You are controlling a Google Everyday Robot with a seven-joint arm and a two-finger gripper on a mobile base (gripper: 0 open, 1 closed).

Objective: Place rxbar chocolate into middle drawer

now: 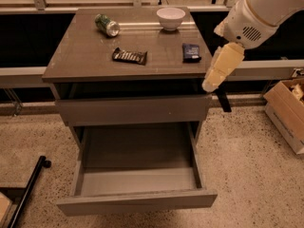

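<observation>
The rxbar chocolate (129, 56) is a slim dark wrapper with pale lettering, lying flat near the middle of the cabinet top (85, 56). The middle drawer (137, 175) is pulled out wide below the shut drawer front (133, 109), and its box holds nothing. My gripper (210, 84) hangs on the cream arm at the cabinet's right front corner, right of the bar and well above the cabinet top. It holds nothing that I can see.
A tipped green can (107, 25), a white bowl (171, 18) and a squarer dark blue packet (191, 52) also sit on the cabinet top. A cardboard box (287, 110) stands on the floor at right. A black bar (28, 189) lies at lower left.
</observation>
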